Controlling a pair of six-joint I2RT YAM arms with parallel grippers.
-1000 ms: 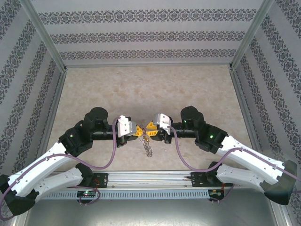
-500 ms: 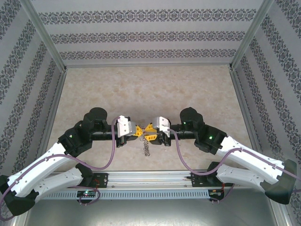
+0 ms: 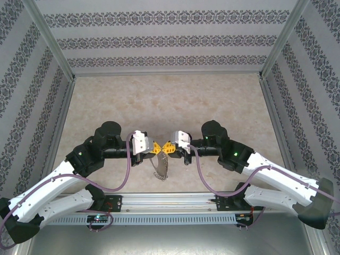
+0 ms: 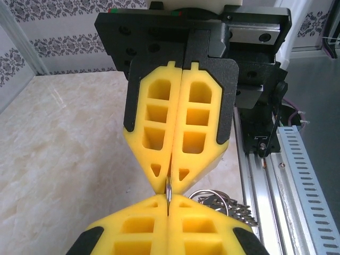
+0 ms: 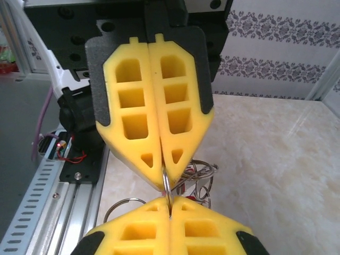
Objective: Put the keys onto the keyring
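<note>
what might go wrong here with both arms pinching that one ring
1. The left gripper and right gripper, jaws shut, pinch the thin keyring tip to tip by its edge, so a small pull apart could slip it free.
2. The loose rings hang from it over the table, and their swing may twist the ring in the grip.

Keyring [image 3: 160, 166]: thin silvery metal loop with cluster of small rings, hanging down. Top ring upright, edge-on, pinched between tips of left claw [image 3: 153, 148] and right claw [image 3: 168, 148].
</note>
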